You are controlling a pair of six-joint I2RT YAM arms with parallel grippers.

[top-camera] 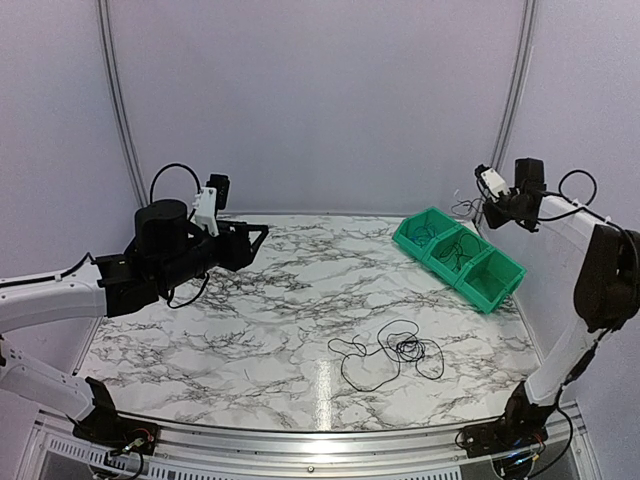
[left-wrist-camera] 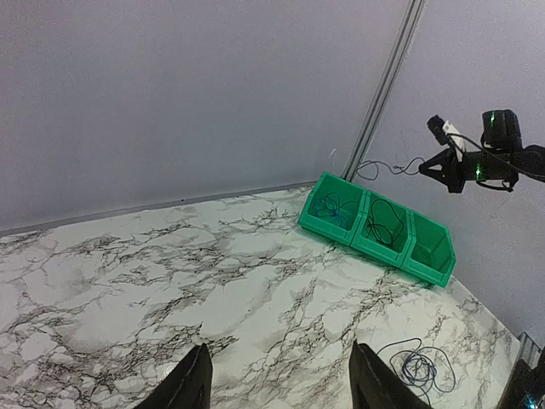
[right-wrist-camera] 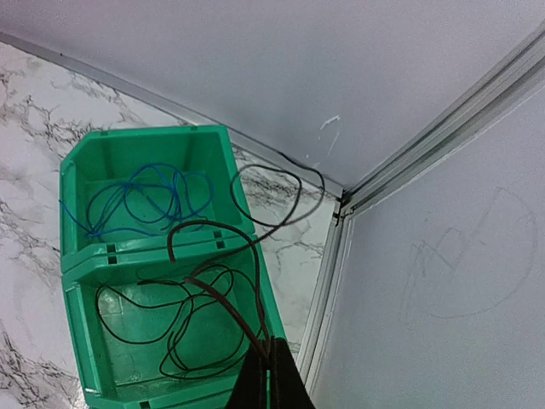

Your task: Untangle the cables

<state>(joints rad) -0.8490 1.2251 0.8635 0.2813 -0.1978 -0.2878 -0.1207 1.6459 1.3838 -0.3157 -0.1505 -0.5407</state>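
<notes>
Loose thin cables [top-camera: 395, 352], mostly black, lie tangled on the marble table's near right; the left wrist view shows the tangle [left-wrist-camera: 421, 365] with a small blue coil in it. My right gripper [top-camera: 484, 212] hangs above the green bins, shut [right-wrist-camera: 271, 362] on a thin dark cable [right-wrist-camera: 217, 234] that loops down over the middle bin. A blue cable [right-wrist-camera: 136, 200] lies in the far bin and a black cable [right-wrist-camera: 170, 328] in the middle one. My left gripper [top-camera: 258, 246] is raised over the table's left side, open [left-wrist-camera: 279, 375] with nothing between its fingers.
Three joined green bins [top-camera: 478, 290] stand at the back right near the corner post [right-wrist-camera: 341, 256]. Their rim [right-wrist-camera: 145, 136] is close to the wall. The marble tabletop [top-camera: 250, 330] stretches between the left gripper and the tangle.
</notes>
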